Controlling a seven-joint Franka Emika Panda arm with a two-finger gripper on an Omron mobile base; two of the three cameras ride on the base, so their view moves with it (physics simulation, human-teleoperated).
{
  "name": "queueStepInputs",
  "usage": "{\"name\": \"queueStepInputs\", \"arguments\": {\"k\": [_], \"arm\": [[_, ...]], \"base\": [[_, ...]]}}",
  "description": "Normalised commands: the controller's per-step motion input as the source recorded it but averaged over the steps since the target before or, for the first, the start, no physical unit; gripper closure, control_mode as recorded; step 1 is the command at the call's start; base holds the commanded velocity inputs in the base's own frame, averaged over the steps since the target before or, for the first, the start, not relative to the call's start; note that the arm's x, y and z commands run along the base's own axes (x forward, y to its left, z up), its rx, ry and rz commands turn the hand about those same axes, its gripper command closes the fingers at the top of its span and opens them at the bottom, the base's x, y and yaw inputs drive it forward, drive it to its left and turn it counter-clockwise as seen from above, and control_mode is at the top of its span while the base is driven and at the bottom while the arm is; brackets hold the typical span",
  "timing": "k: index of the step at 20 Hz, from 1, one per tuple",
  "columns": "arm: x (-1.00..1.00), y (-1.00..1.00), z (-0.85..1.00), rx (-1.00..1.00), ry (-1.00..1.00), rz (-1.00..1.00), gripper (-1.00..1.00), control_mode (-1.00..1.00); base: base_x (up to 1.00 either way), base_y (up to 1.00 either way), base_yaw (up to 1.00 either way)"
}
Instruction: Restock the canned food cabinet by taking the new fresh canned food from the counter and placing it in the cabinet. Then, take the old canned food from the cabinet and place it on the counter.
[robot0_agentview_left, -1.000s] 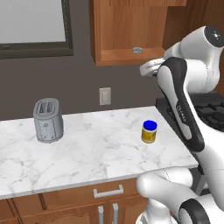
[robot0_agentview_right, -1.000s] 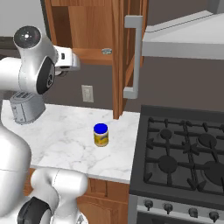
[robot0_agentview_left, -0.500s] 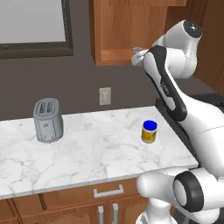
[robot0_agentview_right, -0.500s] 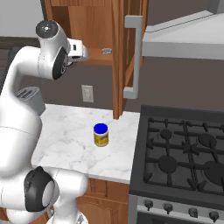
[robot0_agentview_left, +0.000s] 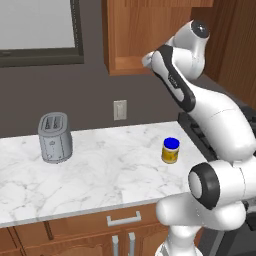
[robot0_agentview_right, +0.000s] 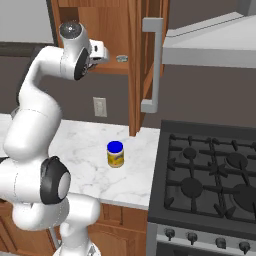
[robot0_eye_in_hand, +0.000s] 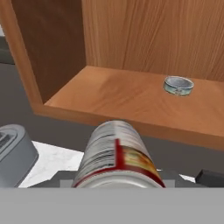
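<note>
The new fresh canned food (robot0_eye_in_hand: 116, 153), red and white with a printed label, lies lengthwise between my fingers at the bottom of the hand view. My gripper (robot0_agentview_left: 147, 60) (robot0_agentview_right: 102, 52) is shut on it, raised just in front of the cabinet's (robot0_agentview_left: 140, 35) (robot0_agentview_right: 100, 15) lower edge. Its wooden shelf board (robot0_eye_in_hand: 122, 96) lies just ahead and slightly lower. The old canned food (robot0_eye_in_hand: 178, 85) (robot0_agentview_right: 121, 58), a flat silvery tin, sits toward the shelf's back right. The marble counter (robot0_agentview_left: 100, 170) (robot0_agentview_right: 85, 145) lies far below.
A yellow jar with a blue lid (robot0_agentview_left: 170, 150) (robot0_agentview_right: 115, 154) stands near the counter's right end. A grey toaster (robot0_agentview_left: 55, 137) (robot0_eye_in_hand: 13, 148) stands at the left. The open cabinet door (robot0_agentview_right: 137, 65) with its metal handle (robot0_agentview_right: 152, 65) hangs beside the black stove (robot0_agentview_right: 210, 175).
The arm has lifted and swung the hand left and up, from beside the cabinet to the front of its open shelf. The can stays in the grip.
</note>
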Motion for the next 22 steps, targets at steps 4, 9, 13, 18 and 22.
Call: {"name": "queueStepInputs", "arguments": {"k": [4, 9, 13, 18, 22], "arm": [[0.72, 0.0, 0.0, 0.0, 0.04, -0.01, 1.0, -1.0], [0.69, 0.0, -0.08, 0.0, 0.07, -0.01, 1.0, -1.0], [0.64, 0.0, -0.13, -0.01, 0.11, -0.04, 1.0, -1.0], [0.43, 0.0, -0.3, -0.06, 0.11, -0.04, 1.0, -1.0], [0.51, 0.0, -0.12, -0.01, 0.01, -0.01, -1.0, -1.0]], "base": [[0.0, 0.0, 0.0], [0.0, 0.0, 0.0], [0.0, 0.0, 0.0], [0.0, 0.0, 0.0], [0.0, 0.0, 0.0]]}}
